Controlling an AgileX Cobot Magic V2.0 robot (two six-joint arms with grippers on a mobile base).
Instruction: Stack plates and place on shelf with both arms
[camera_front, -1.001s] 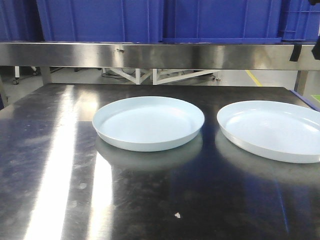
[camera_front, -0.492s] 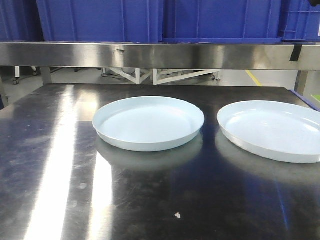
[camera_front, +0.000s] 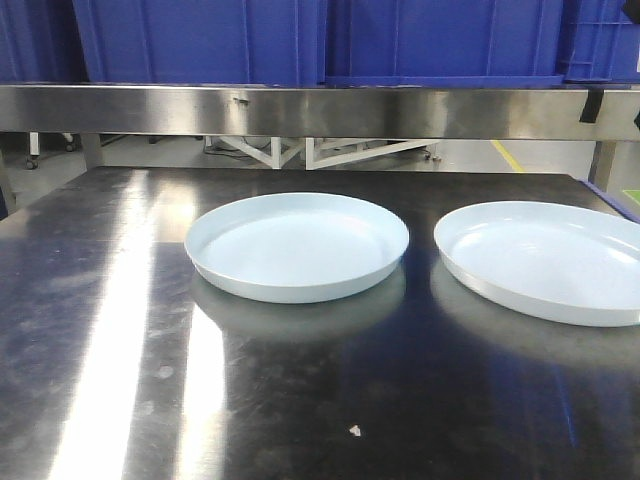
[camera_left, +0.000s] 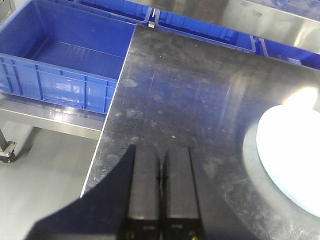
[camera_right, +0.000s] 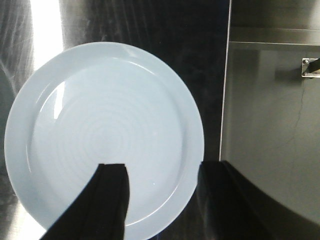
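Two pale bluish-white plates lie apart on the dark steel table: one plate (camera_front: 297, 245) at the centre and a second plate (camera_front: 545, 260) at the right. Only part of my right gripper shows in the front view, at the right edge. In the left wrist view my left gripper (camera_left: 161, 156) is shut with nothing in it. It hovers over the table near its left edge, with a plate (camera_left: 292, 160) off to its right. My right gripper (camera_right: 162, 167) is open above a plate (camera_right: 100, 130). Its left finger (camera_right: 112, 195) is over the plate's inside and its right finger (camera_right: 215, 195) is beyond the rim. The steel shelf (camera_front: 300, 110) runs across the back.
Blue crates (camera_front: 320, 40) stand on the shelf. A large blue bin (camera_left: 60, 65) sits lower, left of the table's edge (camera_left: 107, 125). The table's right edge (camera_right: 228, 75) lies close beside the right plate, with a lower steel surface (camera_right: 275, 125) past it.
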